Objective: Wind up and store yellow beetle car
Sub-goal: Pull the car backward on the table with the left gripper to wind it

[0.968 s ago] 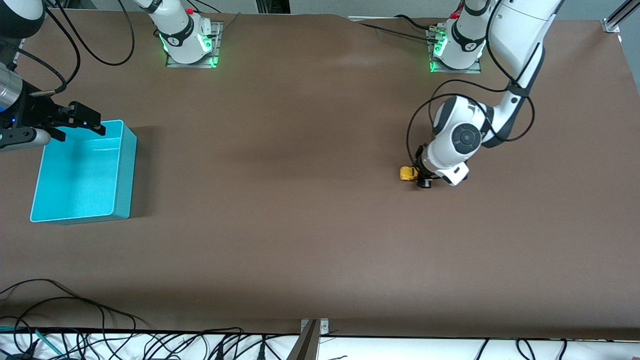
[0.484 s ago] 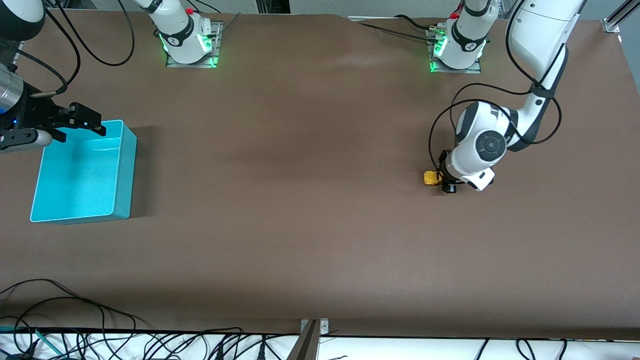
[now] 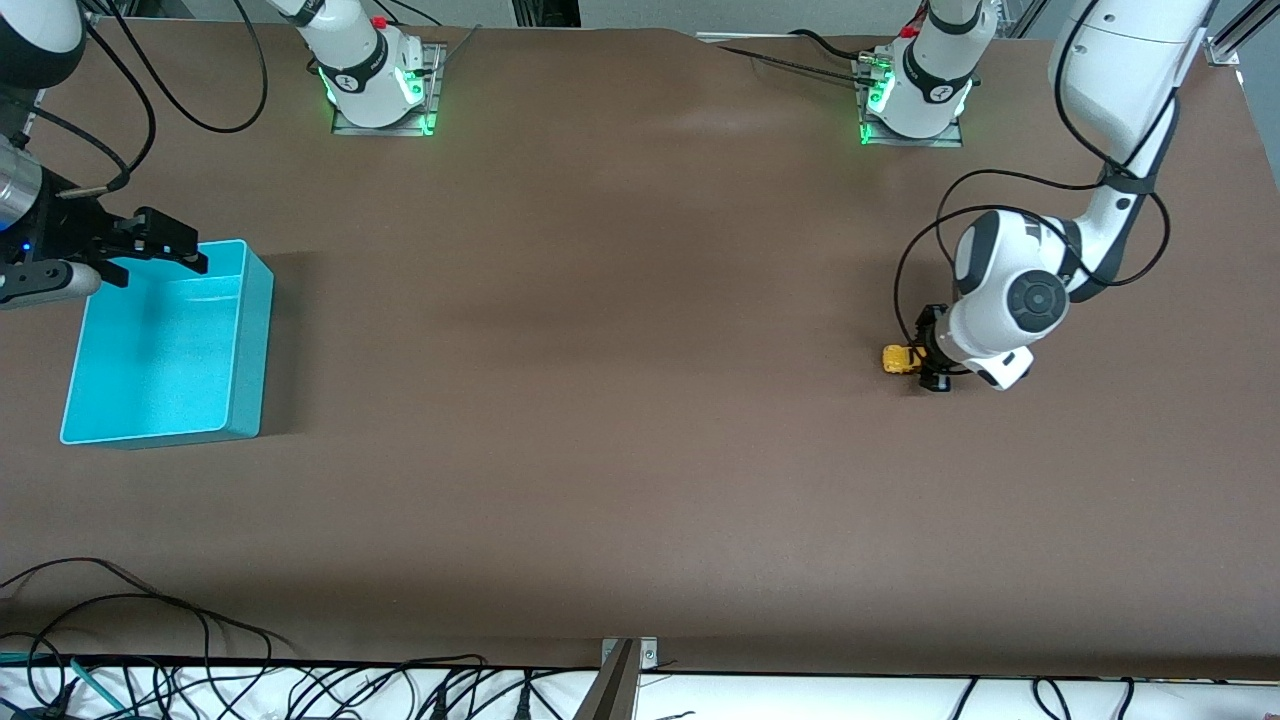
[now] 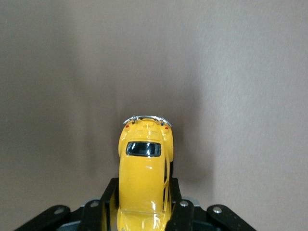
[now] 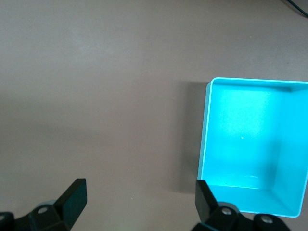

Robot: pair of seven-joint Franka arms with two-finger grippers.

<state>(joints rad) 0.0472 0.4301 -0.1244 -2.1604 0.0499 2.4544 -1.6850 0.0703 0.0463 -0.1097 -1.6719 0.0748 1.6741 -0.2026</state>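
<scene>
At the right arm's end of the table we see the turquoise bin (image 3: 165,345) with nothing in it; the right gripper (image 3: 150,245) waits over its rim, fingers spread wide. Toward the left arm's end, the left gripper (image 3: 925,360) clamps the yellow beetle car (image 3: 899,359) — low at the table (image 3: 600,400), its tail poking out from the fingers (image 4: 108,202).

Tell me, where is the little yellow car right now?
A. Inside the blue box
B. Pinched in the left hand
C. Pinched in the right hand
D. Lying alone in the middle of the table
B: the left hand is shut on the yellow car at the left arm's end of the table, while the blue box holds nothing and the right hand hangs open over it.
</scene>
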